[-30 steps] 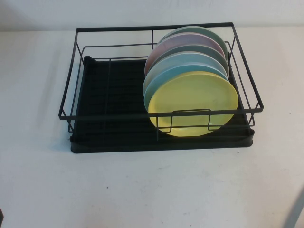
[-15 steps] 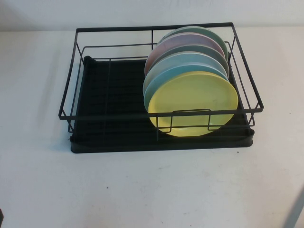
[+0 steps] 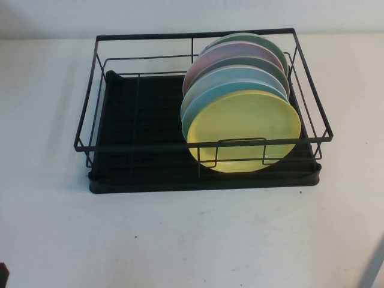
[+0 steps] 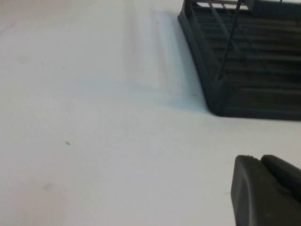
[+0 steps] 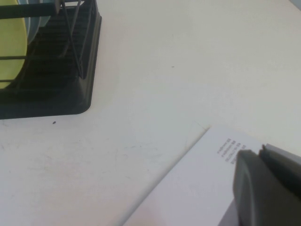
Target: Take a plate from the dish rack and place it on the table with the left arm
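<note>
Both arms sat low at the desk's (image 3: 192, 240) near edge, the left gripper (image 4: 265, 190) and right gripper (image 5: 268, 186) barely showing; both were closed. Beyond, the dish rack (image 3: 144, 144) held six upright plates, the yellow plate (image 3: 243, 129) nearest.

Nothing can be read here. The only print is a few short lines of small dark type on a white sheet (image 5: 207, 183) lying flat on the tabletop (image 5: 188, 56) in the right wrist view (it sits near the sheet's edge, too small and blurred to make out a single letter or number). The dish rack (image 3: 204, 108) and its plates carry no label, brand or sign that shows.
</note>
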`<action>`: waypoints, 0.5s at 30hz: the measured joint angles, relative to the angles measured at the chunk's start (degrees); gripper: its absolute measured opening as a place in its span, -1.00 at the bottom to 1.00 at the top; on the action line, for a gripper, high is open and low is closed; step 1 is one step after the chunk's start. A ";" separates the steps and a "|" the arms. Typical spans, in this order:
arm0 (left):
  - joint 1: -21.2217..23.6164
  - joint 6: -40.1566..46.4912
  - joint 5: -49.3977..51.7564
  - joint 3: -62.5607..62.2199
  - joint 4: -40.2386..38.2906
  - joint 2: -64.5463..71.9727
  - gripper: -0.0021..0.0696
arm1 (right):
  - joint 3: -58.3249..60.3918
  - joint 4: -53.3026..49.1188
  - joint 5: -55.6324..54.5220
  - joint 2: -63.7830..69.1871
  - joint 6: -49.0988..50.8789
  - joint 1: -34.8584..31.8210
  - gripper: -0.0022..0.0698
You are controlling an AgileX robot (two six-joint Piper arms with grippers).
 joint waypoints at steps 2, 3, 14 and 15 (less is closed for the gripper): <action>0.00 -4.62 -0.69 0.00 -8.50 0.00 -0.96 | 0.00 0.00 0.00 0.00 0.00 0.00 -1.00; 0.00 -7.81 -0.97 0.00 -13.31 0.00 -0.95 | 0.00 0.00 0.00 0.00 0.00 0.00 -1.00; 0.00 -15.92 -15.70 0.00 -32.04 0.00 -0.95 | 0.00 0.00 0.00 0.00 0.00 0.00 -1.00; 0.00 -16.32 -16.64 0.00 -32.89 0.00 -0.95 | 0.00 0.00 0.00 0.00 0.00 0.00 -1.00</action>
